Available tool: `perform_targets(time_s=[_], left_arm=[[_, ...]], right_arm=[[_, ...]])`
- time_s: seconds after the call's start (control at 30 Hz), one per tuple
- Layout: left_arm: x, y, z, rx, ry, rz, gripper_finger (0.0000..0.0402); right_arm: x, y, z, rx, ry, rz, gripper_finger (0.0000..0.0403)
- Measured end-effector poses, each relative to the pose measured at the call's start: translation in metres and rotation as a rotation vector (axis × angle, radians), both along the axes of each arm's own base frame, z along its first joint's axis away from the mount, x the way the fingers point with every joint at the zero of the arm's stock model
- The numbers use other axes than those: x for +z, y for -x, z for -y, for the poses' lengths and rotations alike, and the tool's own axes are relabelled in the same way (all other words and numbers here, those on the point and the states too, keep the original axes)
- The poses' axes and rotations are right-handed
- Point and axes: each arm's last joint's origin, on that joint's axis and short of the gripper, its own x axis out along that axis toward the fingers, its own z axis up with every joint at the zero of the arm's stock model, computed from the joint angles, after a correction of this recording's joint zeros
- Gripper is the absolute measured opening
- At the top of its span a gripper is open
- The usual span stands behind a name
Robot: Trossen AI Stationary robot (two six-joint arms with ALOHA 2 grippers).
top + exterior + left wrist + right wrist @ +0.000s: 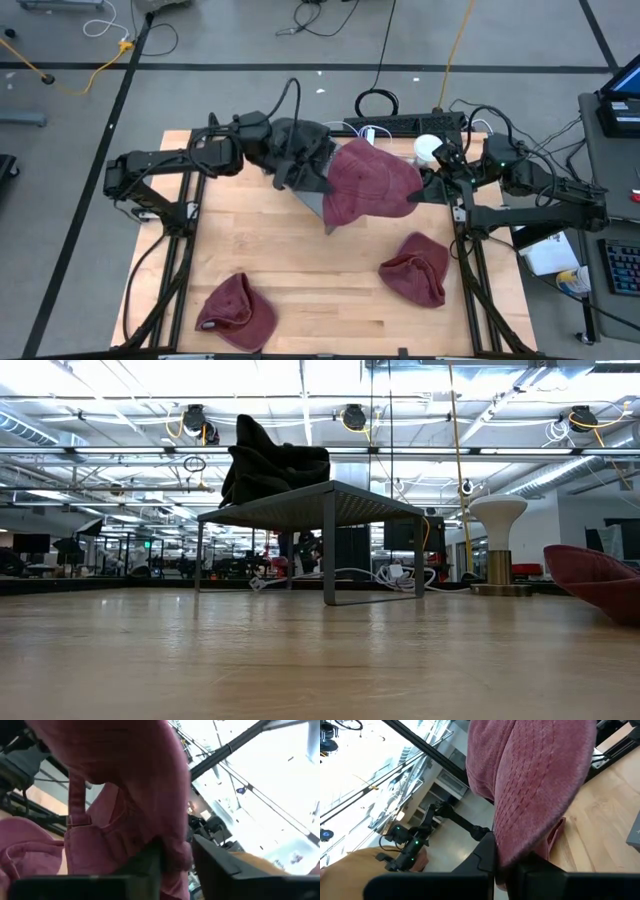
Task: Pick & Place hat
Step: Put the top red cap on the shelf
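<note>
Above the worktop point(300, 270), the left gripper point(312, 172) pinched one edge of the raised hat point(370, 185); the right gripper point(425, 190) pinched its other edge. Lifting looked done; placing remained, and two hats point(238, 312) lay below it.

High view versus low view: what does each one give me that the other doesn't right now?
Only the high view shows the maroon hat held up between the left gripper and the right gripper, above the grey rack. It also shows a second maroon hat near the table's front left.

Only the low view shows the white stand side-on and the room behind.

Both show the dark hats piled on the rack, the third maroon hat at the right, and the wooden table.
</note>
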Motion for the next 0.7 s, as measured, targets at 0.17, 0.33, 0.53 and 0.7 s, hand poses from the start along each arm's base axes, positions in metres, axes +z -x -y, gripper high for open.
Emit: perform_targets(time_s=[0.17,0.33,0.53,0.7], left_arm=[[0.000,0.001,-0.006,0.016,0.026,-0.015,0.0024],[0.000,0.003,-0.017,0.013,0.069,-0.043,0.0024],[0.000,0.007,-0.033,0.013,0.142,-0.089,0.0024],[0.014,0.011,-0.040,0.012,0.156,-0.079,0.0024]], right_arm=[[0.000,0.000,0.000,0.001,0.001,0.000,0.0024],[-0.006,0.007,-0.001,0.007,-0.002,-0.063,0.0071],[-0.018,0.034,-0.010,0.137,-0.048,-0.209,0.0109],[-0.016,0.054,-0.014,0.162,-0.021,-0.159,0.0119]])
